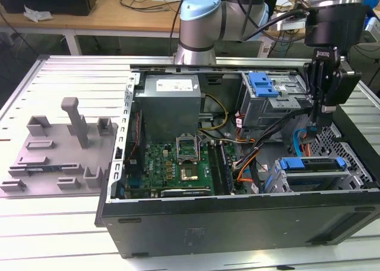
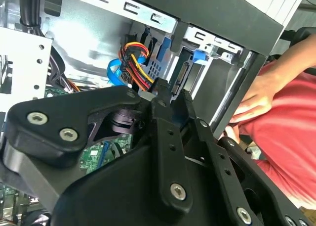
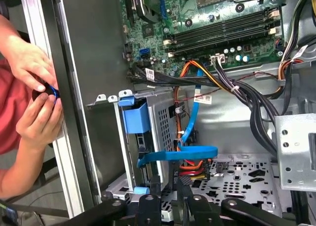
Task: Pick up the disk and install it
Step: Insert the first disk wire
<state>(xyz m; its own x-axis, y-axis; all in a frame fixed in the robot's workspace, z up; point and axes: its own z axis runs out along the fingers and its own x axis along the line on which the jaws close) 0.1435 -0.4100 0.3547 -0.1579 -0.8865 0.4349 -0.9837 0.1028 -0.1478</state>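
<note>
Disk sits in the bay — pincer hangs above, apart.

The disk, flat silver drive, blue plastic bracket along its upper edge, seated in the metal drive cage, at the exterior view's right inside the open computer case, close to its near wall

Computer case, grey fixture on table
</note>
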